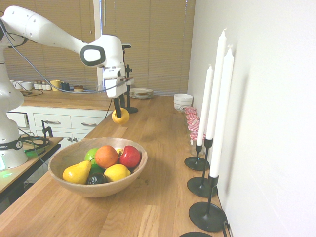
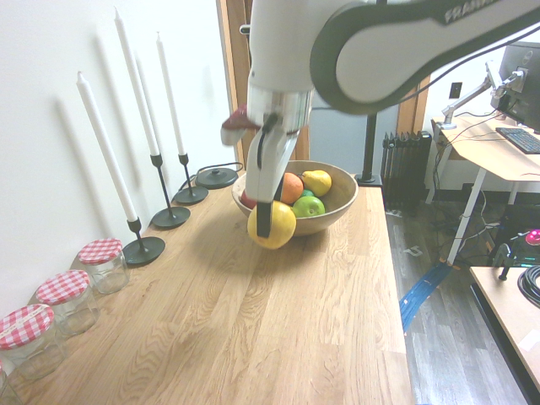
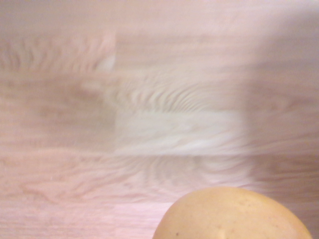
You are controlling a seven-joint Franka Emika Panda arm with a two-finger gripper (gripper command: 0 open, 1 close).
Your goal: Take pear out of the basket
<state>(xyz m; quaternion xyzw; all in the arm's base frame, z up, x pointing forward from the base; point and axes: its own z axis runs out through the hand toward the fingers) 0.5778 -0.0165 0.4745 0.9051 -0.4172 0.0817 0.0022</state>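
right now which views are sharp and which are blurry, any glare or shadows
First exterior view: sharp, washed-out white wall, candles cast soft shadows. Second exterior view: arm close and blurred, round yellow fruit throws a shadow on the countertop. Wrist view: wood grain smeared, round yellow fruit soft, pinkish cast.

My gripper (image 1: 120, 114) above the counter (image 1: 148, 207) with a round yellow fruit (image 1: 121, 116) between its fingers, clear of the wood, basket (image 1: 74, 183) on the counter apart from that fruit, candlesticks (image 1: 207, 215) along the wall, jars (image 2: 103, 264) beside them.
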